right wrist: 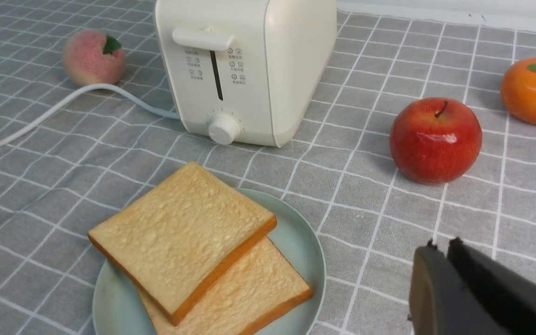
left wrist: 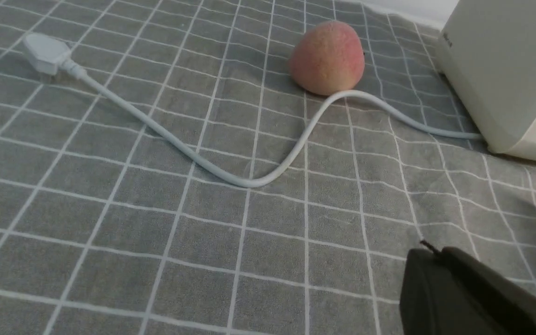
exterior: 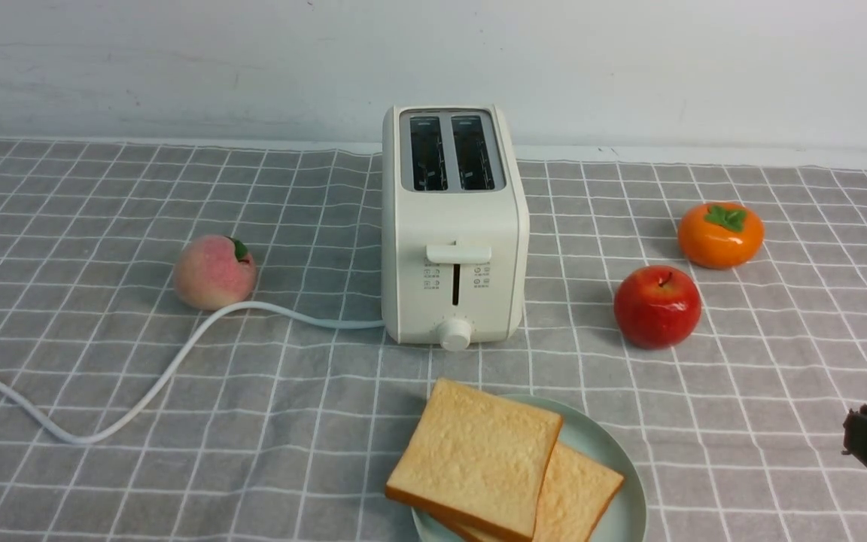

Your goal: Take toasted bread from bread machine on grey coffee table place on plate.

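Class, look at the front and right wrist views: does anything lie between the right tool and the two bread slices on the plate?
Nothing visible does. Only bare grey grid-patterned tablecloth lies between the dark right tool and the two golden-tan bread slices on the pale mint-green round plate. The red apple sits farther back, beside the cream-white toaster.

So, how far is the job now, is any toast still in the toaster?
Done: both toaster slots look empty, and two slices of toasted bread lie stacked on the mint-green plate, the top one overhanging its rim. In hand: nothing; the right gripper is nearly closed, empty and beside the plate, and the left gripper is shut and empty over the cloth. Left: apparently nothing.
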